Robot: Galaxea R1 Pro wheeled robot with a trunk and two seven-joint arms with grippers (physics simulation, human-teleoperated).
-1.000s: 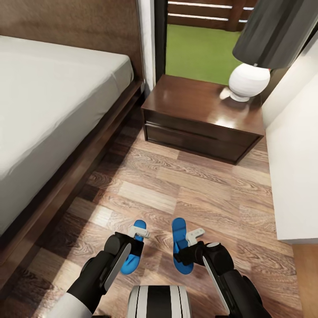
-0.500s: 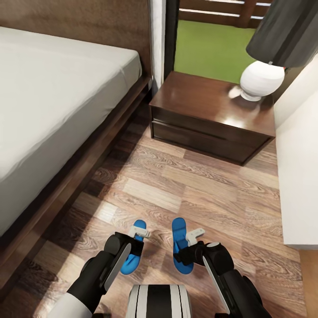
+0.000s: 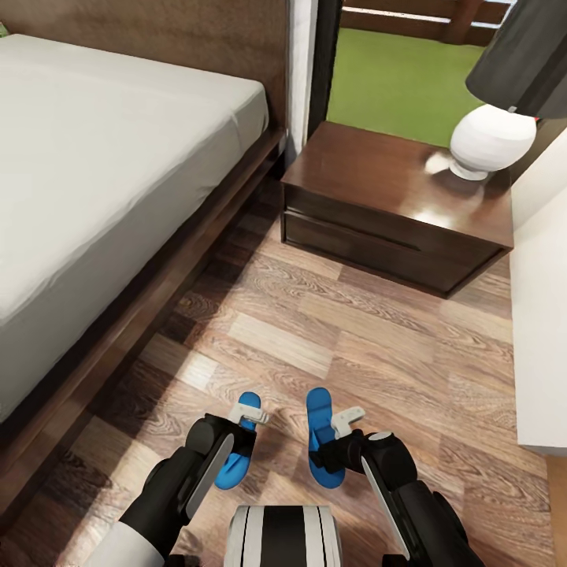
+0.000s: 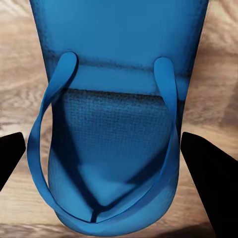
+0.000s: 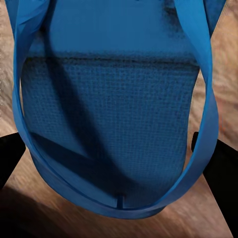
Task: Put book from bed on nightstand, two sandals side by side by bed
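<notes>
We see our left pincer [image 3: 250,415] low over the floor [image 3: 331,331], gripping one blue sandal [image 3: 236,453]. Our right pincer [image 3: 346,416] grips the other sandal [image 3: 320,433], just beside the first one. In the left wrist view, dark fingers [image 4: 210,178] sit on both sides of its sandal [image 4: 116,114]. The bed [image 3: 102,173] is off to the left of the pincers. The nightstand [image 3: 394,209] stands farther ahead, with a white lamp [image 3: 492,138] on top.
</notes>
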